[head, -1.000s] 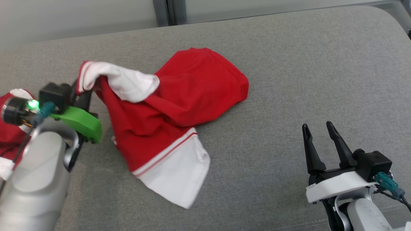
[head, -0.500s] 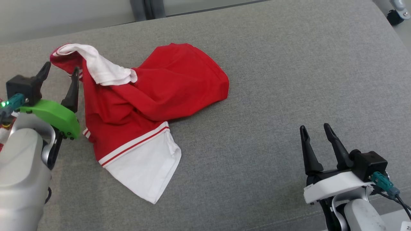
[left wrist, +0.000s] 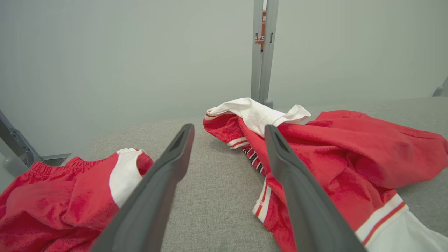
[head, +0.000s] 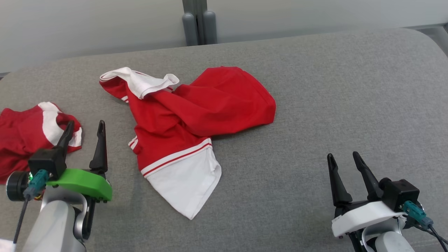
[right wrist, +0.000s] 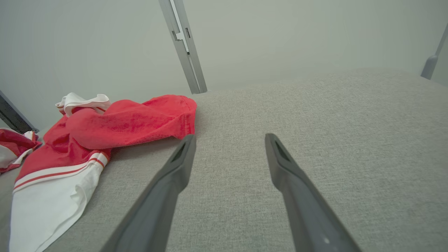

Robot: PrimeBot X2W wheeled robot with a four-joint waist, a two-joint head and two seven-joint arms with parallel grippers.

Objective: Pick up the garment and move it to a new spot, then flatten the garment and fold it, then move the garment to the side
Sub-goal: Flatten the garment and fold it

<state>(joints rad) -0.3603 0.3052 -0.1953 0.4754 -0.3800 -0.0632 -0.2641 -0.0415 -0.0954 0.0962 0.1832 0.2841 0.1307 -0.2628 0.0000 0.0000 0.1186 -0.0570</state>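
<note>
**Step in hand.** The red jersey (head: 196,122) lies crumpled near the middle of the grey upholstered surface (head: 332,87), twisted on itself. One white sleeve (head: 185,182) is spread toward you, and the other white cuff (head: 140,80) is folded over at the far left. Neither arm holds it.

- The left gripper (head: 86,122) stands just left of the jersey, with its fingers apart and nothing between them.
- The right gripper (head: 342,154) is well apart from the jersey on the right side, also spread and empty.

Treat the relocation as probably done and the flattening as not yet begun.

**Next move.** Flattening calls for both arms.

1. Bring the left gripper to the folded cuff or the shoulder edge nearest it.
2. Bring the right gripper across to the red hem (head: 266,105).
3. Draw the two edges apart to undo the twist.

Take one layer only. The fabric is bunched, so a deep pinch is likely to catch two layers.

**Surface and room.** The padded surface is woven, slightly textured and rounded at its corners. A second red-and-white garment (head: 24,136) lies at the left edge, just beside the left gripper. Keep that gripper out of it. Behind the surface there is a plain pale wall (head: 87,28) with a grey post (head: 197,22).
</note>
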